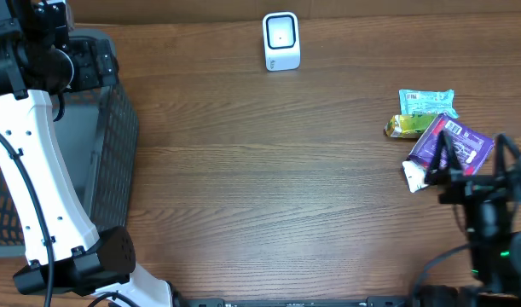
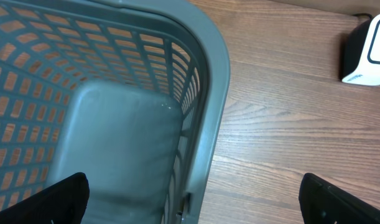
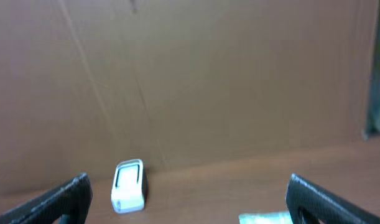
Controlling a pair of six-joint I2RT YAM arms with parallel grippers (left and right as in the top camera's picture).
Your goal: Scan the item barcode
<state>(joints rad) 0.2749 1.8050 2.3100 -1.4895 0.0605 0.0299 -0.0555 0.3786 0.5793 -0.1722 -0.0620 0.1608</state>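
Wooden desk (image 1: 269,188): brown grain, and carries every entry below. Grey plastic basket (image 1: 117,145): at the desk's left edge, with lattice walls and a plain floor; no label is visible. The left hand (image 2: 199,202) hangs over its rim, jaws spread wide and holding nothing. The right hand (image 1: 473,166) is at the desk's right side, jaws likewise spread wide and empty, just beside the purple packet and tilted so that its own camera looks across the desk. White scanner (image 1: 281,41): stands upright at the far centre, well apart from the packets, dark window facing forward; no brand is legible. Purple packet (image 1: 452,145): the likely item to scan. It is a flat film wrapper lying askew at the right, with a white end at its lower left. It is probably light, soft, crinkly and somewhat slick, so the best hold looks to be on an end seam or a long edge, not the flat face. It has white print too small to read, and a barcode can be made out near its top edge. Teal packet (image 1: 426,101): just behind the purple one, its writing illegible. Yellow-green packet (image 1: 405,127): the smallest, tucked between the two, its print unreadable.
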